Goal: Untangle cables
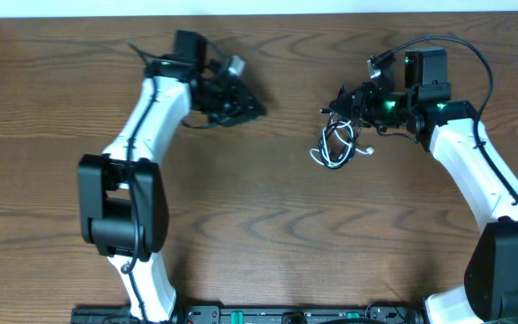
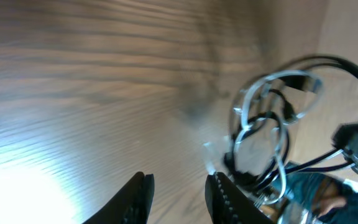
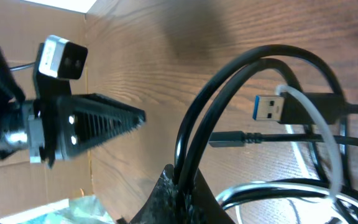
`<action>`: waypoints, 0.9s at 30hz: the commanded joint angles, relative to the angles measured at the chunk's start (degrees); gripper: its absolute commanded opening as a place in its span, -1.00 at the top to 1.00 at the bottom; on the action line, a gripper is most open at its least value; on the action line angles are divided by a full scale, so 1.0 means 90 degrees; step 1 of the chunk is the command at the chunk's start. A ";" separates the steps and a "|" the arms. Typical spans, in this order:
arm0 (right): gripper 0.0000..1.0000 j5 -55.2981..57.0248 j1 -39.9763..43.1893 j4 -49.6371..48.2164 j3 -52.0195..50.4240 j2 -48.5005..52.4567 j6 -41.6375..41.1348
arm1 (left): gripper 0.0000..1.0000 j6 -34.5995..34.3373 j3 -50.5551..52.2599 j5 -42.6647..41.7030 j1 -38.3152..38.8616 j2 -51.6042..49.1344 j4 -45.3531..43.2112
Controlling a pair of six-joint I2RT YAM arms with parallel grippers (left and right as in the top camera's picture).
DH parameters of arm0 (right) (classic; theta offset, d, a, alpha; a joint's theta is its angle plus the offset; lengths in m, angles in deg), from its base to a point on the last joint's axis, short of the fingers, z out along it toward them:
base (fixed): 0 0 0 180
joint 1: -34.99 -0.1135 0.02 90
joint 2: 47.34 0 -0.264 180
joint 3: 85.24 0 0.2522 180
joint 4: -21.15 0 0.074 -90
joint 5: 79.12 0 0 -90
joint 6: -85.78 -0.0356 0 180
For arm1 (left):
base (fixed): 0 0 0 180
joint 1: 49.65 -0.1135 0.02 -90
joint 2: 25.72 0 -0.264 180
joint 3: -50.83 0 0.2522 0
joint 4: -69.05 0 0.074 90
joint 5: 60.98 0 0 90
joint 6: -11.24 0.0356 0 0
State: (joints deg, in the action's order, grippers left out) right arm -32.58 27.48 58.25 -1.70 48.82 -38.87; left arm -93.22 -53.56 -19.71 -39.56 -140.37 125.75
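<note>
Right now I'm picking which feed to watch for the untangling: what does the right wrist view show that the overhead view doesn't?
Only the right wrist: a blue-tongued USB plug and a slim dark plug close up, with black strands pinched in the right end effector. Only the overhead: the whole looped outline of the cables, plus the left arm and right arm. Both: the cables, and the left end effector standing apart from them.

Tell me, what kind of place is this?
Probably a robotics test bench: a left arm and right arm, both white, reach over a wood-grain table, with tangled white and black cables near the right one.
</note>
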 commanded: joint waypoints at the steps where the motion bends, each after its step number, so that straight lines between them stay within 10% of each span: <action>1: 0.98 0.0058 -0.0034 0.0027 0.0024 -0.0017 -0.0393 | 0.21 0.0114 -0.0032 0.0177 0.0721 0.0080 -0.0316; 7: 0.98 0.0075 0.0068 0.0034 0.0024 -0.0017 -0.0406 | 0.08 -0.1314 -0.0032 0.0823 0.1783 0.0078 -0.1192; 27: 0.98 -0.0627 0.0342 -0.0913 0.0027 -0.0017 -0.0867 | 0.19 -0.1545 0.0100 -0.1537 0.2533 -0.0869 -0.2977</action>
State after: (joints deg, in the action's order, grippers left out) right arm -36.27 30.96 50.16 -1.87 48.80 -45.74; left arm -105.11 -52.79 -29.59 -17.57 -147.87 101.45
